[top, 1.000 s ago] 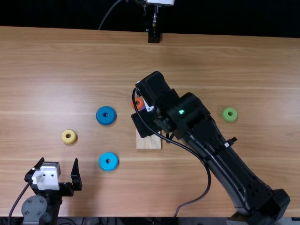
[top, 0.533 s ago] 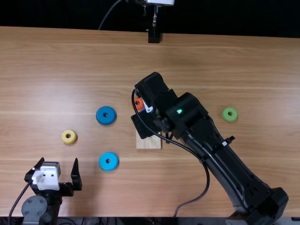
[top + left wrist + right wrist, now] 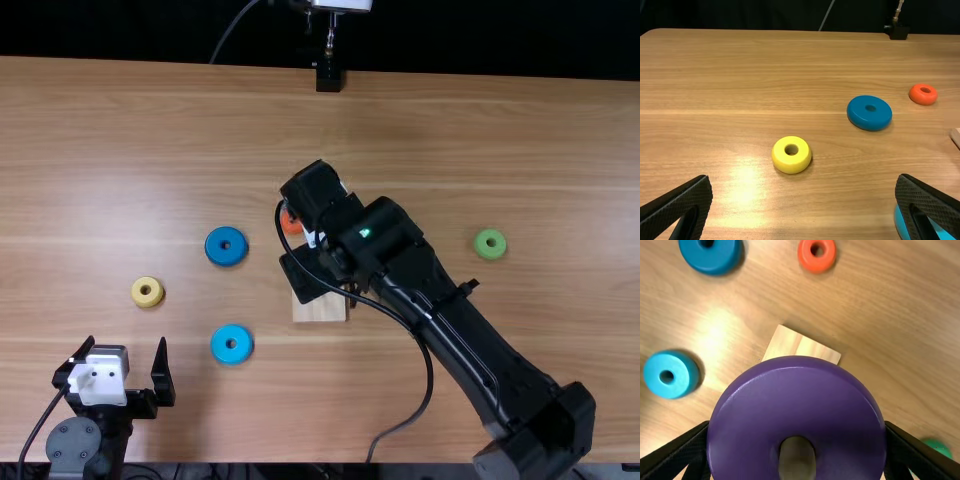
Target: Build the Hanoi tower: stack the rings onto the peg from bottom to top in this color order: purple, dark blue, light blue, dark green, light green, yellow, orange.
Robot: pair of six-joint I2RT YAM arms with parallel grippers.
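Note:
In the top view my right gripper [image 3: 312,268] is over the wooden base [image 3: 320,309]. The right wrist view has my right gripper [image 3: 797,440] shut on the purple ring [image 3: 795,405], with a peg top [image 3: 797,460] in its hole; how far down the ring sits I cannot tell. My left gripper [image 3: 126,343] stands open at the near left; in the left wrist view my left gripper [image 3: 804,185] has nothing between its fingers. Loose rings: yellow [image 3: 147,292], dark blue [image 3: 226,246], light blue [image 3: 232,344], light green [image 3: 490,243], orange [image 3: 291,221].
A green ring [image 3: 938,447] is partly behind a finger in the right wrist view. The right arm crosses the table's near right part. A black stand [image 3: 328,75] is at the table's far edge.
The right arm has shifted slightly left and toward the near edge. The wooden base has slid a little right and toward the near edge. My left arm has kept still.

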